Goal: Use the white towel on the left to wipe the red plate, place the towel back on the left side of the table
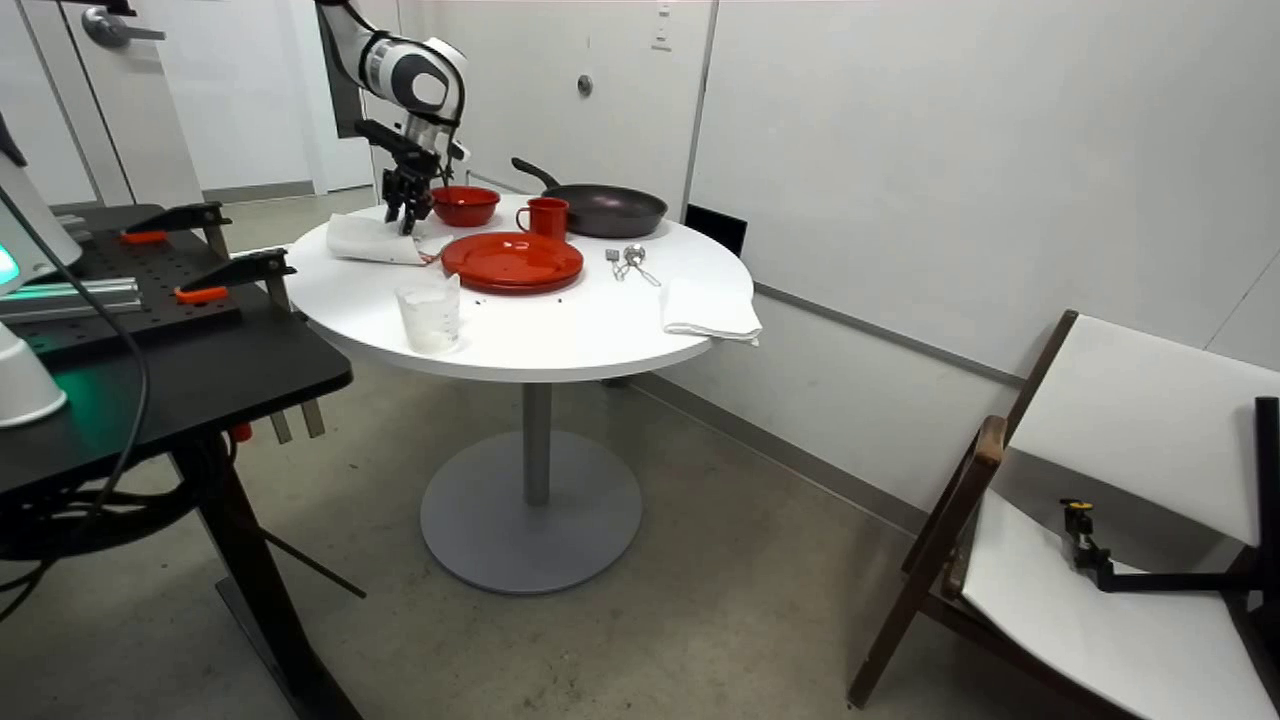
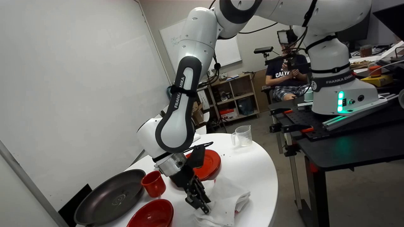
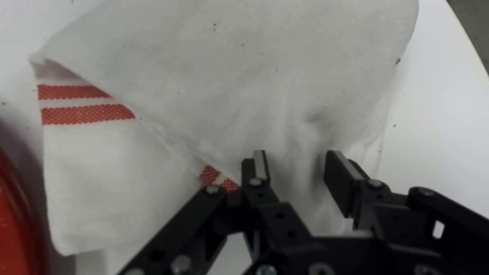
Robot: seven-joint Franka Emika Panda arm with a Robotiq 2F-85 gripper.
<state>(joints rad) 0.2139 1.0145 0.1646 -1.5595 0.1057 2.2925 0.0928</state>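
Exterior view, from the left: a black desk (image 1: 190, 375), then the round white worktop (image 1: 570, 345). On the worktop's left side lies the white towel (image 1: 362, 240), and my hand (image 1: 400, 226) points down at it. In the wrist view, my two fingers (image 3: 261, 164) stand partly apart, with wrinkled towel showing in the gap, so I do not have hold of it. I cannot tell if the tips touch it. Red stripes peek out from its folds. A clear jug (image 1: 430, 318) stands near the edge closest to this camera. Just right of my hand is a red bowl (image 1: 466, 211). Next is the red plate (image 1: 512, 258), just beside the towel. A red mug (image 1: 547, 217) sits behind the plate, right by a black pan (image 1: 610, 212). Small metal tools (image 1: 635, 254) lie right of the plate. A folded cloth (image 1: 708, 308) lies at the right edge. Far right is a chair (image 1: 1140, 420).
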